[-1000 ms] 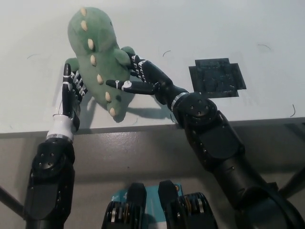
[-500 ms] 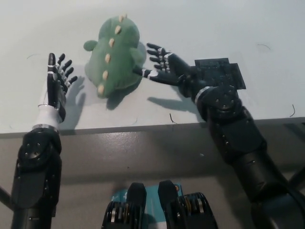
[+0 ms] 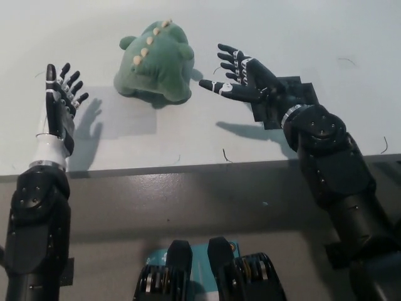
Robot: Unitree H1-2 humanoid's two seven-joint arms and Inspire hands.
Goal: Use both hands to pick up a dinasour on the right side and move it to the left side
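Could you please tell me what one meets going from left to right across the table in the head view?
Left hand, open → green dinosaur lying on the table → right hand, open → black patch, partly under the right arm.

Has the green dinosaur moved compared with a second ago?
Yes. The green dinosaur was held up near the table edge between both hands; now it lies further from that edge, with the left hand and right hand apart from it.

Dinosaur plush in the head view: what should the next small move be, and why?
Probably draw both hands back toward rest. The dinosaur plush lies on the table untouched, with the left hand and right hand open, each apart from it.
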